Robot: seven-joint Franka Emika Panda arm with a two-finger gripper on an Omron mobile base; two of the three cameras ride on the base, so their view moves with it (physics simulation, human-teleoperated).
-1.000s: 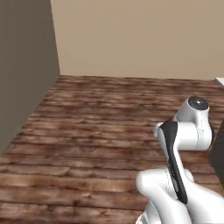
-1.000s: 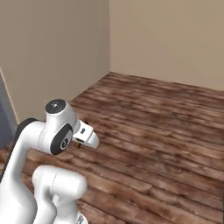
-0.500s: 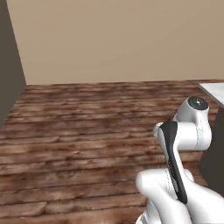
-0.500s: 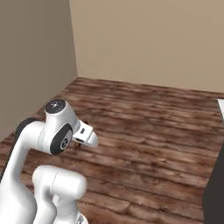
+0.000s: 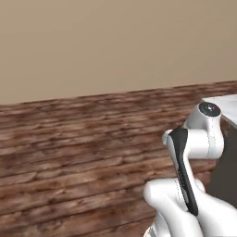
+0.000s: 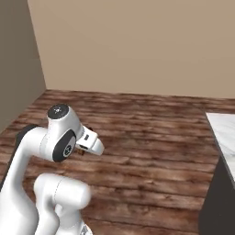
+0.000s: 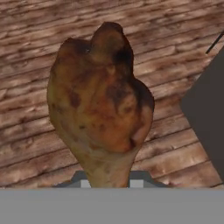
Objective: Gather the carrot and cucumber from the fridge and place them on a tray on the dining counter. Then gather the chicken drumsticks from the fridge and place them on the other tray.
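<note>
Drumstick (image 7: 99, 113), browned and mottled, rises from between the finger tips at the bottom of the hand view, its narrow bone end down at the gripper (image 7: 108, 181) and its thick meaty end pointing away from the camera. The jaws are clamped on that narrow end, with the pale finger pads (image 7: 136, 182) showing on either side of it. The chicken hangs in the air above the wooden floor (image 7: 26, 144), clear of any surface. To the right of the meat in the hand view, a dark grey slab (image 7: 208, 113) cuts in at an angle across the planks.

In the right base view, the white arm (image 6: 59, 137) folds up from the lower left, its wrist turned forward and down over the brown plank floor (image 6: 151, 147). A pale counter top (image 6: 225, 137) with a dark side stands at the right edge, and a beige wall (image 6: 137, 46) meets a darker wall (image 6: 16, 59) in the left corner. In the left base view, the arm's elbow (image 5: 199, 139) stands at the lower right, with the same pale counter corner (image 5: 227, 104) just behind it and the beige wall across the top.
</note>
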